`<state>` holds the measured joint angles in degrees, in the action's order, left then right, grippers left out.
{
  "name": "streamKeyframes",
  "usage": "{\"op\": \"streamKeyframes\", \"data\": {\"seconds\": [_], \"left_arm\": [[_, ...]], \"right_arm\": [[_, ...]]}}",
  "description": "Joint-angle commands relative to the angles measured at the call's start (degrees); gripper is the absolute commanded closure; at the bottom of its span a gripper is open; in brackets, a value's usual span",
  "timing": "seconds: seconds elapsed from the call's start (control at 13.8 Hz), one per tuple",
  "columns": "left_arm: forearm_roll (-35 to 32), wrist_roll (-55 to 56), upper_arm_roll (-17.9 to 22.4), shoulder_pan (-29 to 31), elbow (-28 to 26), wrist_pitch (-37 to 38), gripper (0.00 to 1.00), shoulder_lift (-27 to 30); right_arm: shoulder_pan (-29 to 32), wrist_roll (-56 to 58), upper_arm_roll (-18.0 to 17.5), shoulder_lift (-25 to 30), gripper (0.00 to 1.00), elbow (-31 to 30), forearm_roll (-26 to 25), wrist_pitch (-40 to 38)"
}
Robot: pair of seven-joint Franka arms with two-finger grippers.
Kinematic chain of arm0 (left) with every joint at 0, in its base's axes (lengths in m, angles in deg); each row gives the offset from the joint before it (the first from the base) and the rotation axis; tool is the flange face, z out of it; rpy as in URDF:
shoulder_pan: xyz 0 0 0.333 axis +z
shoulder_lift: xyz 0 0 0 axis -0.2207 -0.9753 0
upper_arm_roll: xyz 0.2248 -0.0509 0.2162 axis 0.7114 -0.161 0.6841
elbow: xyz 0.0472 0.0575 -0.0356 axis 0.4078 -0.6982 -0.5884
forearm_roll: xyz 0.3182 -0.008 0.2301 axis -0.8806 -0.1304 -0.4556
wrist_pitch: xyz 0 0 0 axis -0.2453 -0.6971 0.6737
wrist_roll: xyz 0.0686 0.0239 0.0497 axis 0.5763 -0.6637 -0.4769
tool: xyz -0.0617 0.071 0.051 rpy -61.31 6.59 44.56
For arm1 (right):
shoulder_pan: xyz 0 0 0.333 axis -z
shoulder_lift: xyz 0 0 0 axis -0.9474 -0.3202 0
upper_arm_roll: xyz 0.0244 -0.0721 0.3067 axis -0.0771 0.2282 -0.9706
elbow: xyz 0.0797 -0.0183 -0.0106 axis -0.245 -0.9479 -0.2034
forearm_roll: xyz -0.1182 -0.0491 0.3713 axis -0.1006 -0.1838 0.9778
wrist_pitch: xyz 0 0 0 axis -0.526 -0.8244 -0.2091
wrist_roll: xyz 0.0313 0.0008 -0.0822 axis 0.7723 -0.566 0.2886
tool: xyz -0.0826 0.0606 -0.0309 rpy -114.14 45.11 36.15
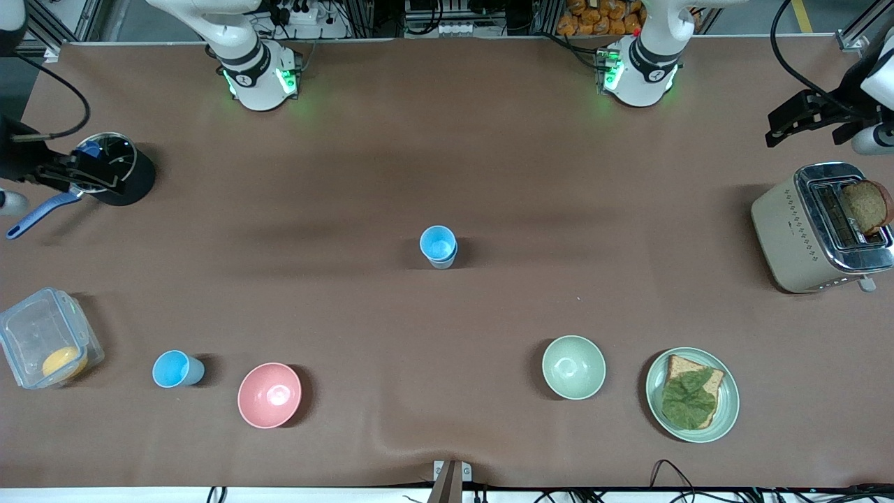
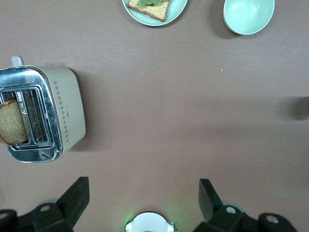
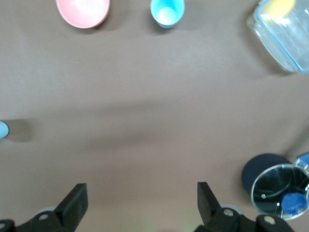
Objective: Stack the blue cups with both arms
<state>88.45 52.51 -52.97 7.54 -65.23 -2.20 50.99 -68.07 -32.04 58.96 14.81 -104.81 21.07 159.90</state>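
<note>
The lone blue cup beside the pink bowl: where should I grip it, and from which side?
Probably across the rim, from straight above. The lone blue cup stands upright, mouth open upward, and the pink bowl crowds a side approach. Put one of the fingers inside, one outside. The right gripper is open, over bare table, and its arm is based at that end.

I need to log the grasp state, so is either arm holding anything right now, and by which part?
Nothing is held. The left pincer and the right pincer are both open over bare table, away from the blue cups at the middle.
</note>
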Motion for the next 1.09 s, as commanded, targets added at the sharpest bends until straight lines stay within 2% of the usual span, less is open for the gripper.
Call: {"op": "streamKeyframes", "data": {"seconds": [0.0, 0.36, 0.65, 1.01], "left_arm": [[0.3, -0.9, 0.3, -1.1, -0.1, 1.2, 0.00, 0.8], [0.3, -0.9, 1.4, -1.8, -5.2, -1.5, 0.00, 3.7], [0.2, -1.8, 2.8, -3.5, -4.4, -1.5, 0.00, 3.4], [0.1, -1.6, 2.7, -3.3, -1.8, -1.5, 0.00, 1.3]], "right_arm": [[-1.8, -5.1, 0.7, 1.3, 0.00, -1.5, -0.3, -1.2], [-1.9, -4.0, 0.3, 1.6, 0.00, -0.3, -0.9, -1.4], [-1.8, -3.2, 0.1, 1.6, 0.00, 0.2, -0.9, -1.9], [-1.6, -3.5, 0.1, 1.6, 0.00, 0.2, -0.9, -2.1]]}}
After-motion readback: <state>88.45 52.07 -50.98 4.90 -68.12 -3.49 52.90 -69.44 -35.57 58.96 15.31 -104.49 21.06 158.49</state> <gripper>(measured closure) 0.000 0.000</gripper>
